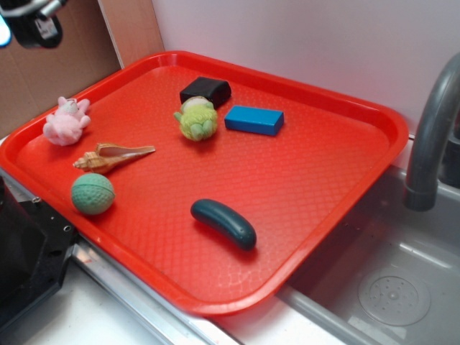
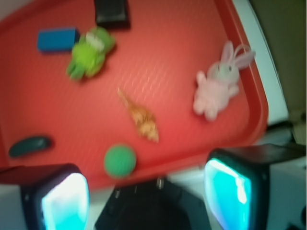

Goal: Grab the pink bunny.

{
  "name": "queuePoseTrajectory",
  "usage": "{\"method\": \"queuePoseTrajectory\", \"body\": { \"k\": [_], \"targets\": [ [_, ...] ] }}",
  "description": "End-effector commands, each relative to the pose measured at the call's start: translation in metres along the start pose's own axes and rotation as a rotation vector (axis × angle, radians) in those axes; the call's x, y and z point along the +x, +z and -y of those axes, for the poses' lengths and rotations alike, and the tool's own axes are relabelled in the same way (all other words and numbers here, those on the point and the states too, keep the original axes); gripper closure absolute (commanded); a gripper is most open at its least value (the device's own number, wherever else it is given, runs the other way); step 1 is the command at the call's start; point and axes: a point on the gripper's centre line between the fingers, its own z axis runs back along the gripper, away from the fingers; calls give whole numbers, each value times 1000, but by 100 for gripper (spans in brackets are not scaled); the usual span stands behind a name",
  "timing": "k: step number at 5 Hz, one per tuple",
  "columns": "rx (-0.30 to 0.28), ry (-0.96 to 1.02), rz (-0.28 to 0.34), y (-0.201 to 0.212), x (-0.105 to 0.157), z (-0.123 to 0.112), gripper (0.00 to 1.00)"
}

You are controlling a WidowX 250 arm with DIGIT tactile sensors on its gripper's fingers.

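While the tool (image 2: 146, 191) hangs high off the tray's (image 1: 323, 215) left corner with its two pads spread wide and nothing between them, the smooth dark pickle (image 1: 223, 223) lies nearest, with bare ribbed plastic around it. Further back sit a dimpled green ball (image 1: 92, 194) and a ridged seashell (image 1: 111, 157). Beyond those, the fuzzy pink bunny (image 1: 66, 121) rests against the tray's raised left rim, well apart from the green plush (image 1: 196, 119), blue block (image 1: 254, 120) and black block (image 1: 205, 91).
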Motion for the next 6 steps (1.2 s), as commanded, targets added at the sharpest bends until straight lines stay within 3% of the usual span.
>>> {"method": "queuePoseTrajectory", "body": {
  "k": [1, 3, 4, 5, 6],
  "targets": [
    [41, 168, 122, -34, 15, -47, 0],
    [41, 168, 122, -34, 15, -47, 0],
    [104, 263, 74, -68, 40, -75, 0],
    [211, 280, 48, -107, 65, -91, 0],
    [225, 247, 53, -125, 77, -94, 0]
  ]
}}
